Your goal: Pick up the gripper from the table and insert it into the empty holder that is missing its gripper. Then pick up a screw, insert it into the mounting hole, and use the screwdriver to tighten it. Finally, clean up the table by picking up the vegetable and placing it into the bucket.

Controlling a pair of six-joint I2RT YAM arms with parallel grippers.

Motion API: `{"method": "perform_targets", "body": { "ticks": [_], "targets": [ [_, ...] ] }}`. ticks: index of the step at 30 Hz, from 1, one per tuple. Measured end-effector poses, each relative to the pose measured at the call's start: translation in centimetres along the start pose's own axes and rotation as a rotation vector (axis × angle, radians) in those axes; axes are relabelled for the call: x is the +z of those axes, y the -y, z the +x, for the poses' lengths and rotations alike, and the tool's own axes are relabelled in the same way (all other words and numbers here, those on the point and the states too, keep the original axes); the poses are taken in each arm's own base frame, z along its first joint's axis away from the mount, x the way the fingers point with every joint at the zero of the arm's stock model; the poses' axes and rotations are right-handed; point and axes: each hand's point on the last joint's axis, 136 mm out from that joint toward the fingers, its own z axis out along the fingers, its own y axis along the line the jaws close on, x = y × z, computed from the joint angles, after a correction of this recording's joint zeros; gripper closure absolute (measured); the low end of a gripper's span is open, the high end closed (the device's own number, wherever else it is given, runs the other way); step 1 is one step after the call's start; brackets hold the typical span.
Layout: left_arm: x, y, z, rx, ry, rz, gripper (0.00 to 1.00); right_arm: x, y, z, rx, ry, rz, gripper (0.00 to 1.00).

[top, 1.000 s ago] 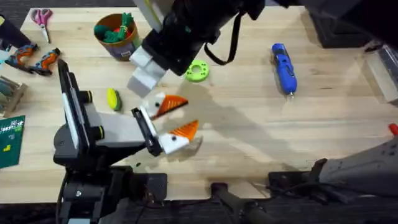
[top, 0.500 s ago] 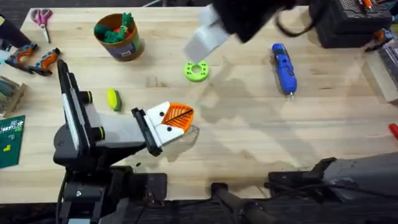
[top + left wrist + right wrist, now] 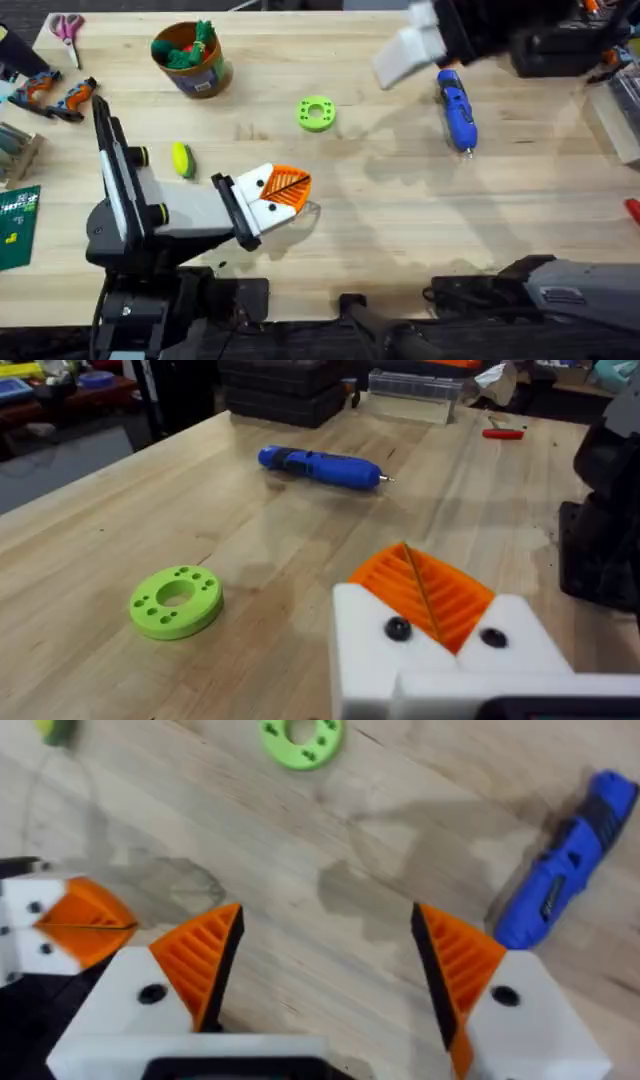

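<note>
My left gripper point(image 3: 280, 192) rests low at the table's middle, shut, with its orange ribbed pads point(image 3: 425, 592) pressed together and nothing seen between them. High at the far right hangs my right gripper point(image 3: 408, 45), open, its orange pads point(image 3: 200, 960) wide apart over bare wood. The blue screwdriver point(image 3: 456, 108) lies just right of it, also seen as the blue screwdriver point(image 3: 565, 870). The yellow-green vegetable point(image 3: 182, 159) lies just beyond my left arm. The bucket point(image 3: 190, 55) stands at the far left, with toy vegetables inside. The loose gripper, the holder and the screw are out of view.
A lime-green ring disc point(image 3: 317, 113) lies between the bucket and the screwdriver. Scissors point(image 3: 67, 28) and orange-handled pliers point(image 3: 55, 95) sit at the far left edge. A green card point(image 3: 15, 225) lies at the left edge, and dark cases stand at the far right.
My left gripper went from open to shut. My right arm swung from over the table's middle to the far right, near the screwdriver.
</note>
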Motion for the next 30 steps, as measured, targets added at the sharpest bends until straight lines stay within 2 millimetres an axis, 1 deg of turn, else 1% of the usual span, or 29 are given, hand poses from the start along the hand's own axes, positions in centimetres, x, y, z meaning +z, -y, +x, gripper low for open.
{"method": "perform_targets", "body": {
  "ticks": [2,5,8,12,15,19,21,24,30],
  "targets": [
    [0.0,0.0,0.0,0.0,0.0,0.0,0.997,0.5,1.7,1.2,0.052,-0.008,0.023,0.008],
    [0.0,0.0,0.0,0.0,0.0,0.0,0.997,1.1,4.8,3.0,0.154,-0.029,0.064,0.008],
    [0.0,0.0,0.0,0.0,0.0,0.0,0.997,1.5,8.2,4.8,0.258,-0.058,0.107,0.008],
    [0.0,0.0,0.0,0.0,0.0,0.0,0.997,1.4,12.4,5.8,0.325,-0.062,0.155,0.008],
    [0.0,0.0,0.0,0.0,0.0,0.0,0.997,1.5,14.9,5.2,0.319,-0.027,0.184,0.008],
    [0.0,0.0,0.0,0.0,0.0,0.0,0.997,2.4,17.4,4.3,0.257,-0.01,0.207,0.008],
    [0.0,0.0,0.0,0.0,0.0,0.0,0.997,3.3,18.4,3.9,0.216,-0.017,0.213,0.008],
    [0.0,0.0,0.0,0.0,0.0,0.0,0.997,5.1,20.0,3.3,0.166,-0.035,0.226,0.008],
    [0.0,0.0,0.0,0.0,0.0,0.0,0.997,8.5,22.2,1.7,0.144,-0.027,0.234,0.008]
  ]
}}
